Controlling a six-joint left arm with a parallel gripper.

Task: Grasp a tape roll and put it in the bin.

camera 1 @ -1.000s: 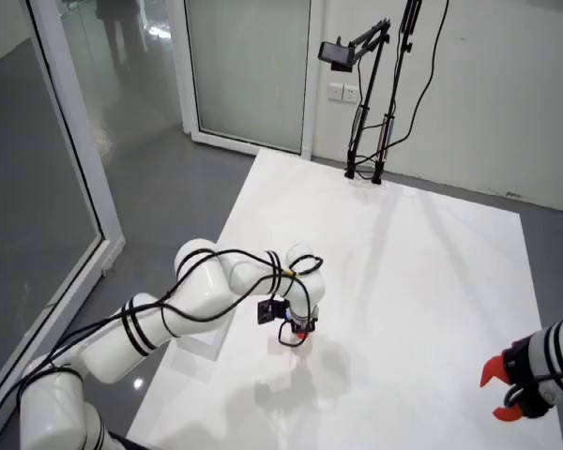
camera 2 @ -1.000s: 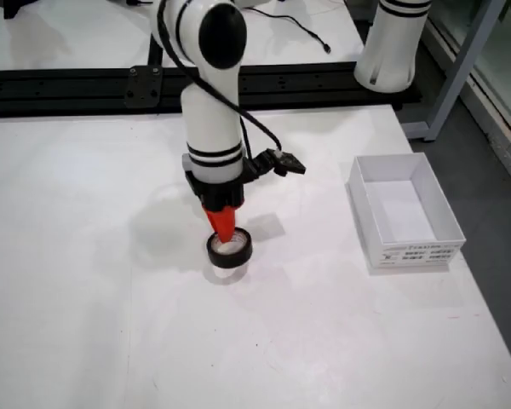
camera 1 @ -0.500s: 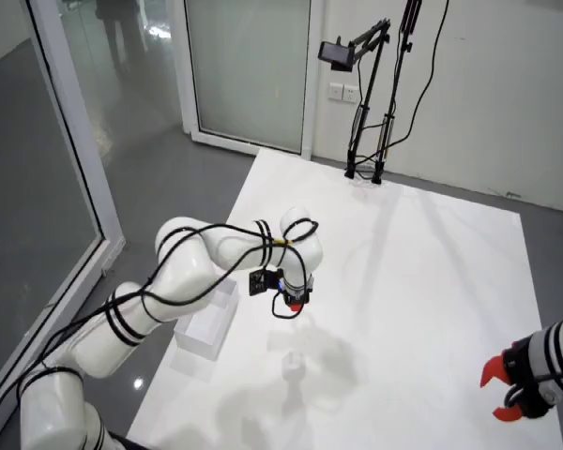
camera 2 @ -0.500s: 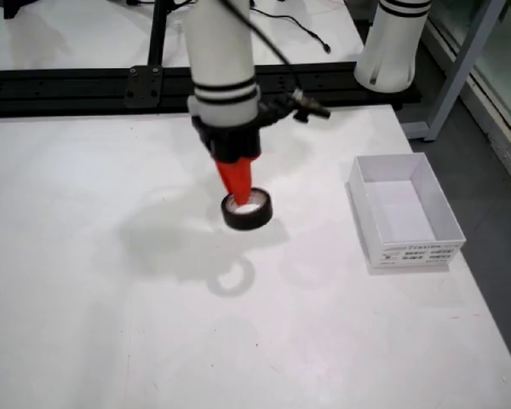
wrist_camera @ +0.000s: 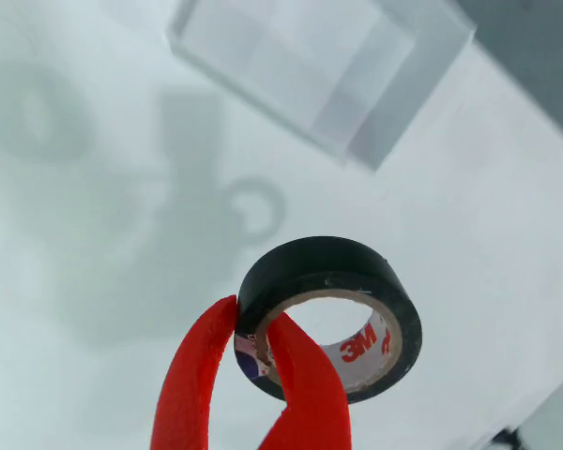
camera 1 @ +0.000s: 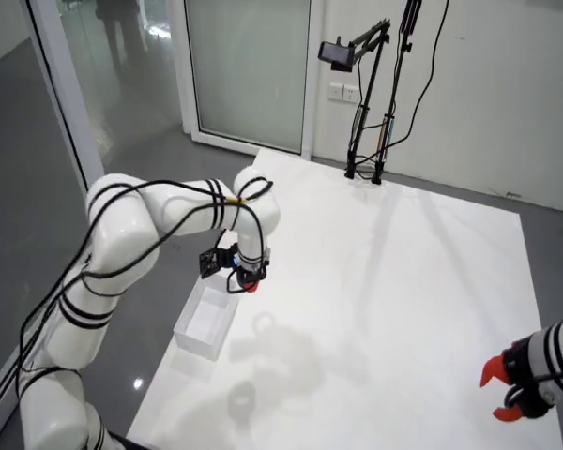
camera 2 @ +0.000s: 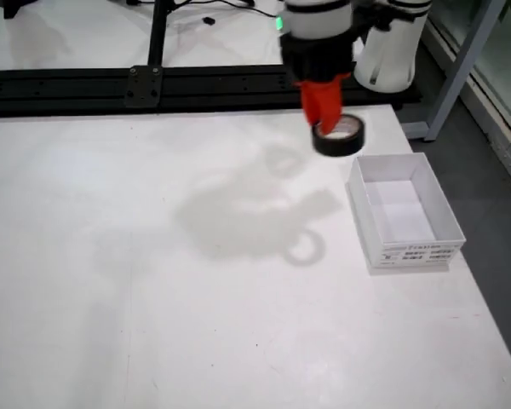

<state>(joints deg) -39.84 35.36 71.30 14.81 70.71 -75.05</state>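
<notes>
One tape roll (camera 2: 339, 136) hangs pinched in the hand (camera 2: 322, 115), near the bin (camera 2: 404, 211).

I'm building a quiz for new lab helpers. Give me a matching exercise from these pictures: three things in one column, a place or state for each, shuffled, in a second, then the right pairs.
Things:
1. tape roll
2. bin
3. gripper

Places or states:
A. standing open-topped on the table, nothing in it
B. shut on the roll's wall, one red finger inside the hole
C. held in the air, clear of the table

Pairs: 1-C, 2-A, 3-B
</notes>
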